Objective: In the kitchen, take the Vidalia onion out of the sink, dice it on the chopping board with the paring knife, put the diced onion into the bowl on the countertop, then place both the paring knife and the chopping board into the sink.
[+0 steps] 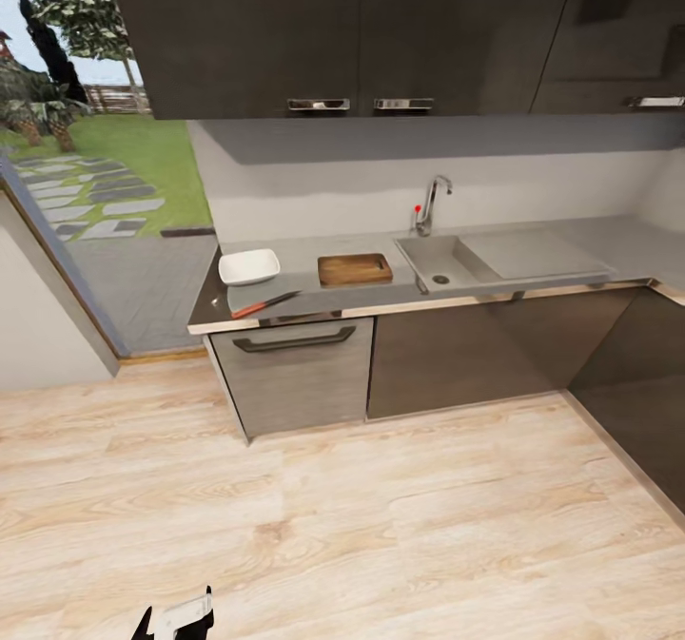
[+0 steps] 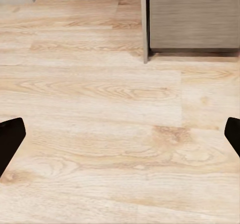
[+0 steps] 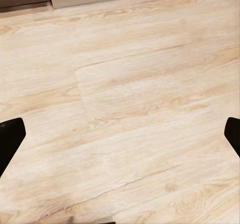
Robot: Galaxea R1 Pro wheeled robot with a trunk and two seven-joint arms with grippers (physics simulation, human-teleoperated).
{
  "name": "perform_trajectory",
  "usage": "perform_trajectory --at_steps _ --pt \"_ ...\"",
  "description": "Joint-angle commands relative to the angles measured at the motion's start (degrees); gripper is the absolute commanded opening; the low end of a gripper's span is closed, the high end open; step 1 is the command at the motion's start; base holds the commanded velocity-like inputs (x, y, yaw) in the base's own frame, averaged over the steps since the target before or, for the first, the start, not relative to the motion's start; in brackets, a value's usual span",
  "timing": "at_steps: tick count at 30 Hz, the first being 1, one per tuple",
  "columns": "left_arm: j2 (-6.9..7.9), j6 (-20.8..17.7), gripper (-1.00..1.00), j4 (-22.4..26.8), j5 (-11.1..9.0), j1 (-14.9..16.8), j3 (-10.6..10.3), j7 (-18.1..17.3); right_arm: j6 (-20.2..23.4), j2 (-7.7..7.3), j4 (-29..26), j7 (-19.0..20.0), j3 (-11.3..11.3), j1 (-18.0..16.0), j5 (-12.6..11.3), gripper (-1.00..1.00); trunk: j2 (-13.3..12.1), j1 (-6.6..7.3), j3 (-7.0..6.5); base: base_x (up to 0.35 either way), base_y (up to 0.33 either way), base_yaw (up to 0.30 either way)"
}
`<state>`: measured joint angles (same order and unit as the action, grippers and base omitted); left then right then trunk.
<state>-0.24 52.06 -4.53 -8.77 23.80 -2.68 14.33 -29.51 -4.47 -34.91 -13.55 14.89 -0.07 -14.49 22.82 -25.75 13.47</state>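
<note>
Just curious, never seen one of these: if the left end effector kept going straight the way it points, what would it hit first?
Most likely the wood floor. The left end effector is open and points down at bare planks, with nothing between. A grey cabinet sits farther ahead, probably beyond that line, though depth is hard to judge.

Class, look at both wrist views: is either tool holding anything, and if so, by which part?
Nothing is held. The left tool and right tool are both open, with only wood floor between their fingers.
</note>
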Motion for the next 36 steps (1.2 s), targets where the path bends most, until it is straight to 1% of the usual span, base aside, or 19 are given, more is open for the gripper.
perform_trajectory --at_steps 1,31,36 --pt "-0.03 0.3 1.00 -0.2 -0.5 0.1 -0.3 -0.1 -0.1 -0.10 -0.1 -0.5 0.5 0.0 -0.4 1.00 0.1 -0.04 0.00 0.000 0.000 0.000" --pt "-0.14 0.3 1.00 -0.2 -0.5 0.1 -0.3 0.0 0.0 -0.20 0.0 -0.5 0.5 0.0 -0.4 1.00 0.1 -0.04 -2.72 0.000 0.000 0.000" --pt "-0.19 0.3 1.00 -0.2 -0.5 0.1 -0.3 0.0 0.0 -0.19 0.0 -0.5 0.5 0.0 -0.4 1.00 0.1 -0.04 -3.17 0.000 -0.083 0.051"
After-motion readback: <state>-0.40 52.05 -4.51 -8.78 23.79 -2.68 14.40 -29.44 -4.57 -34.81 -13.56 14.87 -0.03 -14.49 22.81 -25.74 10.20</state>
